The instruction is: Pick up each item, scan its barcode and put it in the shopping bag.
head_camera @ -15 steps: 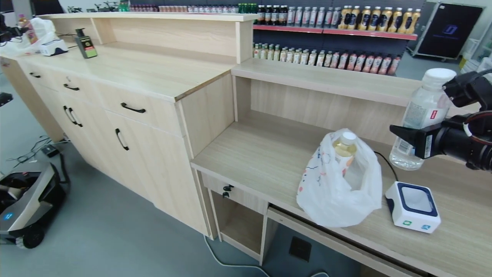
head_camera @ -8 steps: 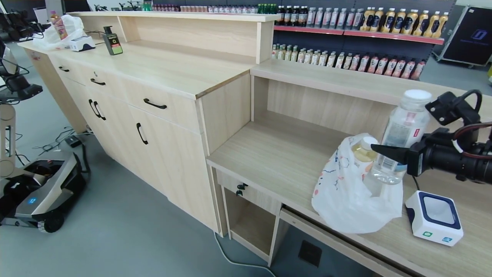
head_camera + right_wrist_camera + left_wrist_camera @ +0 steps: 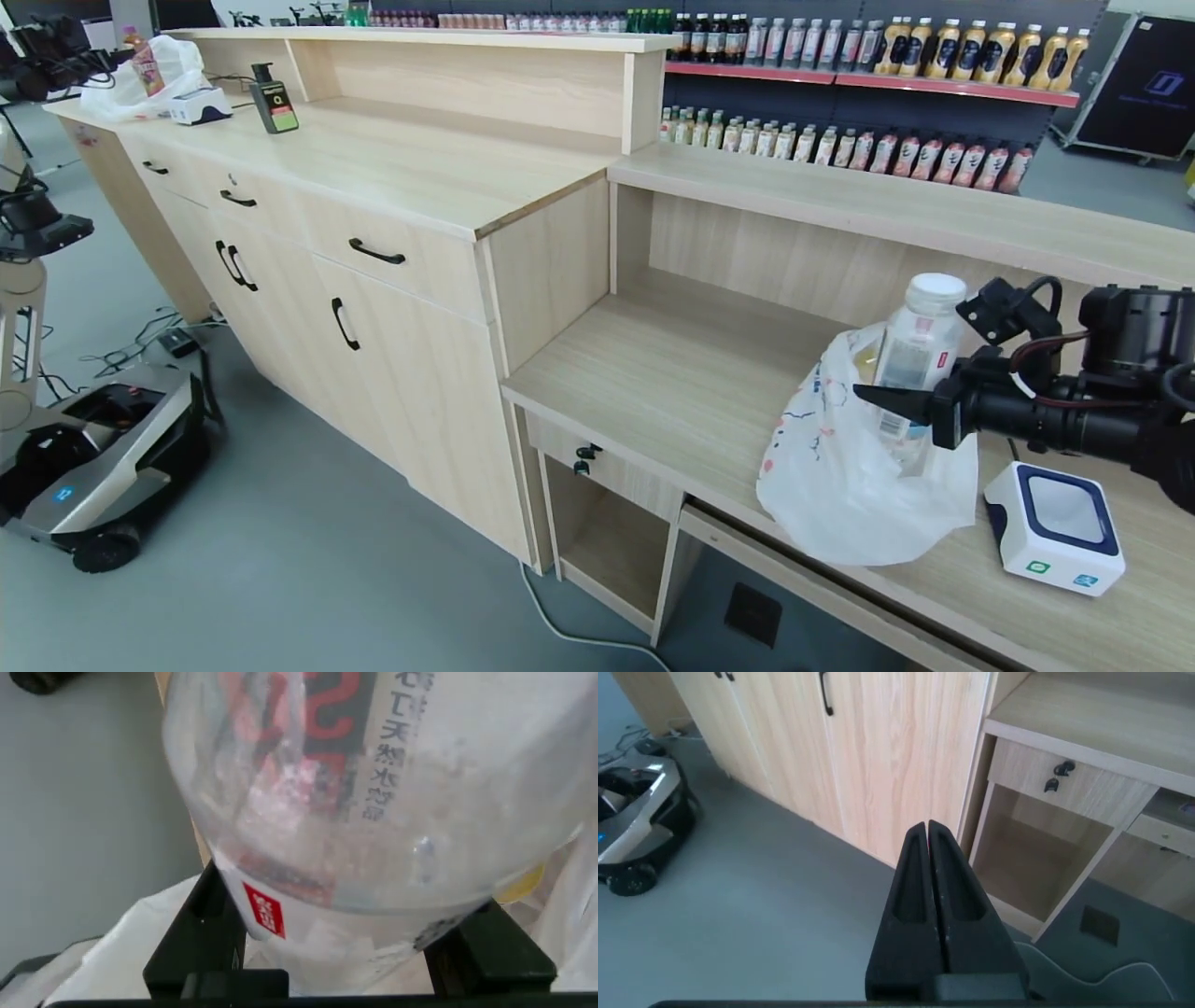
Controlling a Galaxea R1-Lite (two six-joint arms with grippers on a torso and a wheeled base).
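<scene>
My right gripper (image 3: 901, 403) is clenched around one clear water bottle (image 3: 920, 341), one finger on each side of its lower body. The bottle stands nearly upright with its white cap on top. Its base is down at the open mouth of the one white shopping bag (image 3: 840, 485) on the lower counter (image 3: 672, 373); I cannot tell how deep it sits. A second bottle (image 3: 866, 359), holding a yellowish drink, is already inside the bag just beside the one I hold, which makes two bottles here. One white scanner (image 3: 1055, 527) with a dark blue rim sits on the counter just beside the bag, on my right.

My left gripper (image 3: 928, 835) is closed with its two fingers pressed together and nothing between them. It hangs over the grey floor in front of the cabinet doors.

At the far end of the long counter there is another bag (image 3: 140, 70) and another scanner (image 3: 199, 105).
</scene>
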